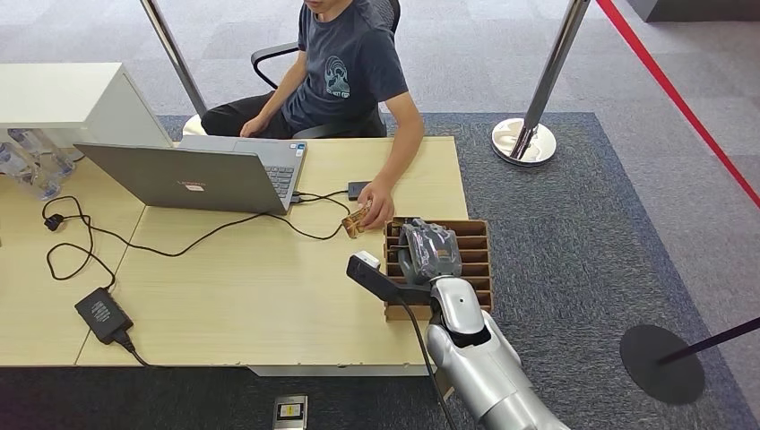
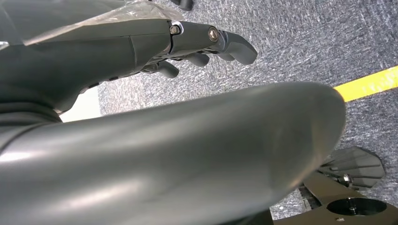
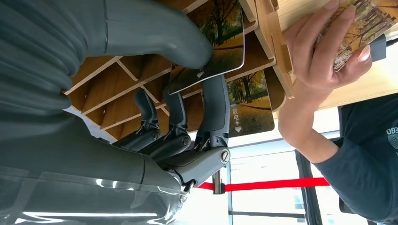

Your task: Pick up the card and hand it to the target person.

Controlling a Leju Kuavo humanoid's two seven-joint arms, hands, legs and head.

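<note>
Unreadable white print on card (image 3: 211,44)

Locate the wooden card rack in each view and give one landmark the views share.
Head view: the wooden card rack sits at the table's right edge, under the right hand.
Left wrist view: not in it.
Right wrist view: its slats lie behind the fingers.
Shared landmark: the person's hand holding a card.
</note>
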